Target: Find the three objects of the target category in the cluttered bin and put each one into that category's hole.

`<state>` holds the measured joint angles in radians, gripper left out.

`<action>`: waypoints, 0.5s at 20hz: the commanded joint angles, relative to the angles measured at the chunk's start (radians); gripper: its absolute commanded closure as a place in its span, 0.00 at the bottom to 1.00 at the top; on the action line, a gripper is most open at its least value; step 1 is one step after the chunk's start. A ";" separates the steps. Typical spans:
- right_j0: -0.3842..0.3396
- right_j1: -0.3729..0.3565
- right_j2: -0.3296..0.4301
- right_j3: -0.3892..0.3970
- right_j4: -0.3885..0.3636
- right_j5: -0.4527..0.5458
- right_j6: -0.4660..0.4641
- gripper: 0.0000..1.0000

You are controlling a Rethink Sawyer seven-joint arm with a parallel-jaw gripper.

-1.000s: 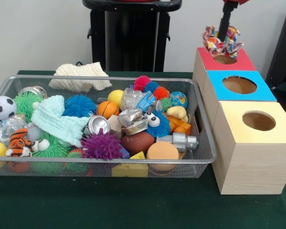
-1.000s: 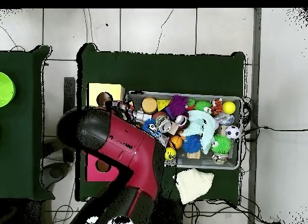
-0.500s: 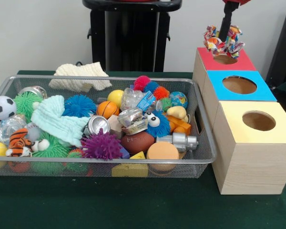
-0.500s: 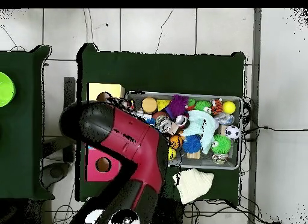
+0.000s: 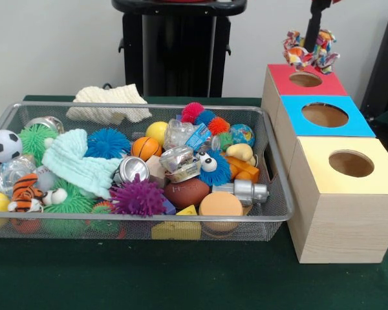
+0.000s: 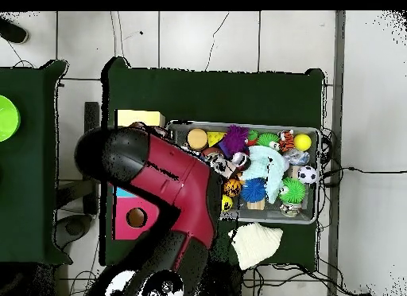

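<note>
- Gripper (image 5: 312, 40) hung at the top right of the front view on a dark, near-upright stem, closed on a multicoloured rag toy (image 5: 310, 53) that dangled in a bunch beneath it.
- Under the toy sat the blue-topped and yellow-topped boxes, with clear air between; the coming move looked to carry it sideways, to the right.
- Bunched and frilly, the toy had no clear long axis; if anything it spread slightly wider than tall, loops pointing outward and down.
- Left of the boxes, the mesh bin (image 5: 277, 174) held balls, spiky toys and cans.
- From overhead, the red arm (image 6: 171, 185) hid gripper and toy, leaving the red box's hole (image 6: 136, 217) showing.
</note>
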<state>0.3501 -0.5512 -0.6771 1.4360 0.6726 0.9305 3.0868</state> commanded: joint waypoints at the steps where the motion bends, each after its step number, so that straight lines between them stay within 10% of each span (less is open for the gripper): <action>1: 0.010 0.112 0.011 -0.134 0.014 0.135 0.430 1.00; 10: -0.039 0.099 -0.009 -0.184 -0.019 0.156 0.362 1.00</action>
<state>0.3568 -0.4877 -0.7077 1.3169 0.6729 0.9552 3.2003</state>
